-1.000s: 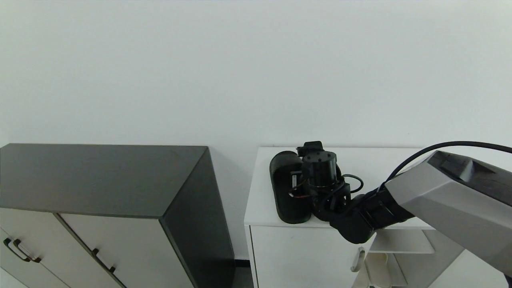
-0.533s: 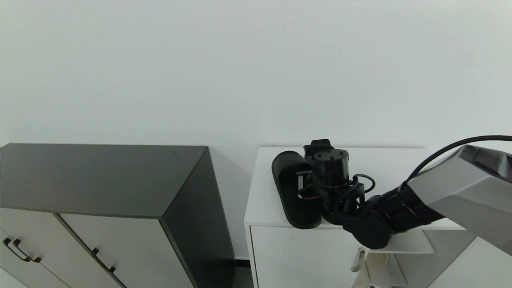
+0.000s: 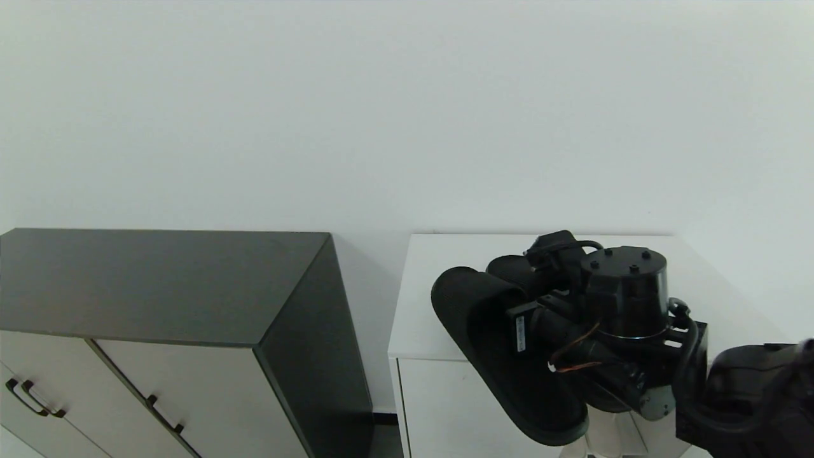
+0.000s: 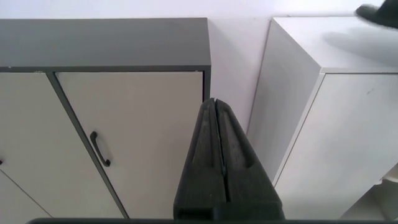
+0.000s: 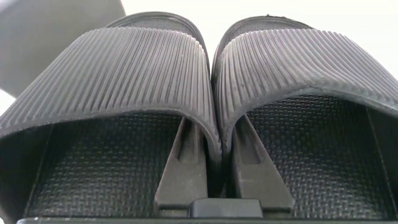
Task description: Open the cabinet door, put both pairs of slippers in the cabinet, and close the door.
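A pair of black ribbed slippers (image 3: 509, 356) hangs tilted in the air, in front of and just above the front edge of the white cabinet (image 3: 439, 286). My right gripper (image 5: 214, 167) is shut on them. One finger sits inside each slipper and the two inner walls (image 5: 214, 93) are pinched together between them. My left gripper (image 4: 219, 155) is shut with nothing in it. It is held low in front of the gap between the dark-topped cabinet (image 4: 106, 43) and the white cabinet (image 4: 323, 99). A slipper tip (image 4: 380, 12) shows above the white cabinet's top.
The dark-topped cabinet (image 3: 159, 280) stands left of the white one, with pale doors and dark handles (image 3: 164, 415). A narrow gap separates the two. A plain white wall is behind. A shelf edge (image 4: 390, 179) shows at the white cabinet's lower right.
My right arm has lifted the black slippers off the white cabinet's top and drawn them toward the camera and to the right, tilting them.
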You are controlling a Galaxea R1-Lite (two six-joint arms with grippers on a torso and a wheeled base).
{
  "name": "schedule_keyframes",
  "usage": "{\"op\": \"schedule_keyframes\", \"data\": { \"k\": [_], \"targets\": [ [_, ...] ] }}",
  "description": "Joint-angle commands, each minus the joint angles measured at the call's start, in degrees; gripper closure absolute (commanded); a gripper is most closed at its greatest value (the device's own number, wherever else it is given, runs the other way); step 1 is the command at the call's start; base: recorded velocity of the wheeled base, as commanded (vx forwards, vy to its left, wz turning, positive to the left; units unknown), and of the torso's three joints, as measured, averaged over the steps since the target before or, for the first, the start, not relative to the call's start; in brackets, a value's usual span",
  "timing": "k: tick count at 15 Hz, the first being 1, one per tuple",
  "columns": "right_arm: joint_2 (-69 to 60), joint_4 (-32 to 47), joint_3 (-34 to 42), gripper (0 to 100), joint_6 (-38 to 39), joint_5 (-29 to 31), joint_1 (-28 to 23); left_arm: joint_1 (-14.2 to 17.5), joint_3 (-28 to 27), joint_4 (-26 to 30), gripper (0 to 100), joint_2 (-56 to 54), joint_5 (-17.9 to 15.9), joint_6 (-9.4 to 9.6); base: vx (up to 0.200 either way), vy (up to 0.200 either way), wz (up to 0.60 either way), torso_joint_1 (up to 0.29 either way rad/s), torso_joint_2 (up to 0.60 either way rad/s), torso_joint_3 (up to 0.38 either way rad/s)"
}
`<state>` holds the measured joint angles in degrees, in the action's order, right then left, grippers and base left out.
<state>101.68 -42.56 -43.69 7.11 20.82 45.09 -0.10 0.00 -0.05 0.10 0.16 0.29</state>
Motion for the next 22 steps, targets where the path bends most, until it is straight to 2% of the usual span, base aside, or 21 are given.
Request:
{"op": "schedule_keyframes", "data": {
  "k": [1,10,19,22],
  "targets": [
    [-3.07,0.19,0.98,100,0.01,-0.08,1.14,0.01,0.00,-0.04,100,-0.01,0.02,-0.03,0.000,0.000,0.00,0.000,0.00,0.000],
    [-2.10,0.11,2.73,100,-0.08,0.10,1.49,0.01,0.00,-0.04,100,-0.01,-0.07,-0.12,0.000,0.000,0.00,0.000,0.00,0.000],
    [-2.28,-0.07,4.93,100,-2.36,-0.08,1.31,0.01,0.00,-0.04,100,-0.01,-0.07,-0.29,-0.200,0.000,0.00,0.001,0.00,0.002],
    [-2.28,-0.07,5.46,100,-2.54,-0.26,1.23,0.01,0.00,-0.04,100,-0.01,-0.07,-0.29,0.000,0.000,0.00,0.000,0.00,0.000]
  ]
}}
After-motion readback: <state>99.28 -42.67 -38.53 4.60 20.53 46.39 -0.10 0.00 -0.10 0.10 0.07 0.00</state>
